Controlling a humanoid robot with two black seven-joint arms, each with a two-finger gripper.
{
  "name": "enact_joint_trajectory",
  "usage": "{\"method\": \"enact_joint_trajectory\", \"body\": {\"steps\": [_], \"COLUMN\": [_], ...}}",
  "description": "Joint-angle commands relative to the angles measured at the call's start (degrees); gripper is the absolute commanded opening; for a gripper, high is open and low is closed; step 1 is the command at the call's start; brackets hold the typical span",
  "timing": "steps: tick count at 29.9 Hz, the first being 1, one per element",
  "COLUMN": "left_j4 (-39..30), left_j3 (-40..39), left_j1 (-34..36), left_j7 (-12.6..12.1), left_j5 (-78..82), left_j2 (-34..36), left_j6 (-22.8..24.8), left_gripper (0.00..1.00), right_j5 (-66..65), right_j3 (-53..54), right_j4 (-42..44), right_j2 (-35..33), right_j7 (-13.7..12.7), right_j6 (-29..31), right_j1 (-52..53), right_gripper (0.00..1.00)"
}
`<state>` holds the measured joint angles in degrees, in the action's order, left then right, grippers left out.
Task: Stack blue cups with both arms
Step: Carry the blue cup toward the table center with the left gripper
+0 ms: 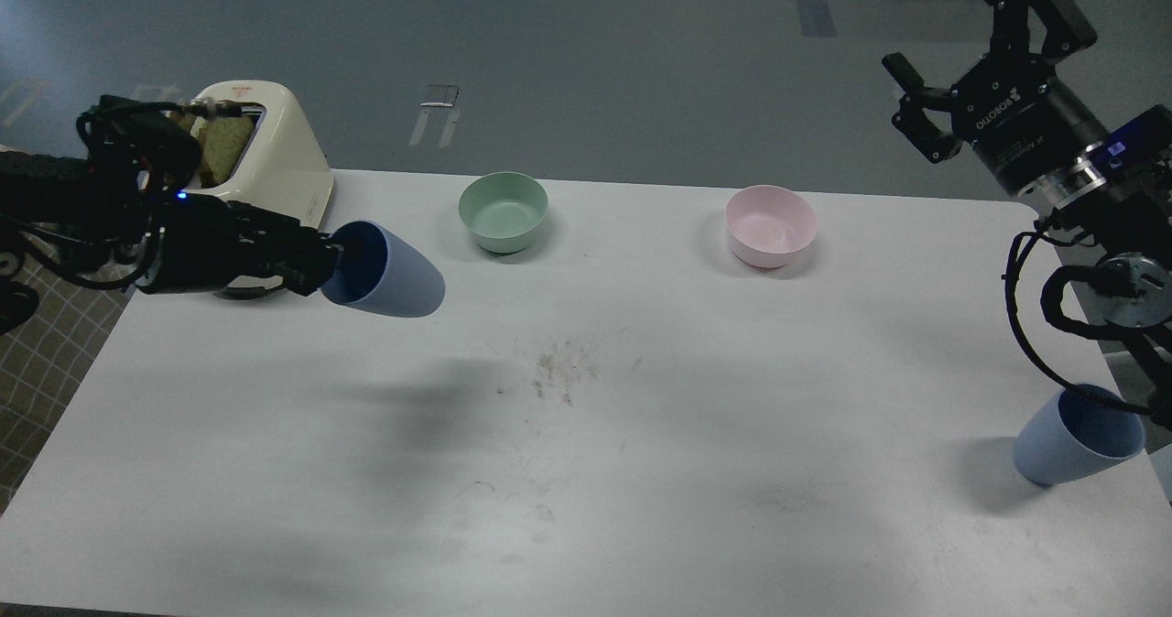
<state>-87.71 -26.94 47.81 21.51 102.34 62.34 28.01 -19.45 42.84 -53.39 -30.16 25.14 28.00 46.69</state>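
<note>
Nearest, at the right edge of the white table [586, 507], one matte periwinkle-blue tapered tumbler [1076, 438] stands upright behind a loop of arm cable. Farther left, the left pincer [320, 260] is clamped on the rim of the matching second blue tumbler [389, 269], held sideways above the table. Beyond sit a green bowl [503, 211], a pink bowl [771, 225] and a cream toaster [261, 146]. Farthest right, the right pincer [948, 45] hangs raised, fingers apart, empty.

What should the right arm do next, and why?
Probably lower the right tool toward the second blue cup, at the table's right edge. The left tool holds one blue cup on its side in the air, while the right tool is open, empty and high above the other cup.
</note>
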Motion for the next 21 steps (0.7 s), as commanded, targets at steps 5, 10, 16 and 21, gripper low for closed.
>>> {"method": "enact_joint_trajectory", "body": {"steps": [5, 10, 16, 21], "left_j4": [-0.1, 0.0, 0.7, 3.1], "left_j3": [0.2, 0.3, 3.5, 11.3], "left_j1": [7.7, 10.2, 12.3, 16.1], "left_j7": [-5.4, -9.2, -12.5, -12.5], "left_j5": [0.9, 0.9, 3.7, 7.2], "left_j2": [-15.2, -23.7, -32.4, -37.0], "left_j6": [0.0, 0.0, 0.0, 0.0], "left_gripper": [0.00, 0.00, 0.00, 0.00], "right_j5": [-3.9, -3.9, -3.9, -3.9], "right_j3": [-1.9, -5.4, -6.5, -7.2], "right_j4": [0.1, 0.3, 0.2, 0.2], "right_j2": [-0.2, -0.3, -0.8, -1.0], "right_j7": [-0.1, -0.1, -0.1, -0.1], "right_j6": [0.0, 0.0, 0.0, 0.0], "right_j1": [8.9, 14.5, 17.9, 19.2], "right_gripper": [1.00, 1.00, 1.00, 1.00]}}
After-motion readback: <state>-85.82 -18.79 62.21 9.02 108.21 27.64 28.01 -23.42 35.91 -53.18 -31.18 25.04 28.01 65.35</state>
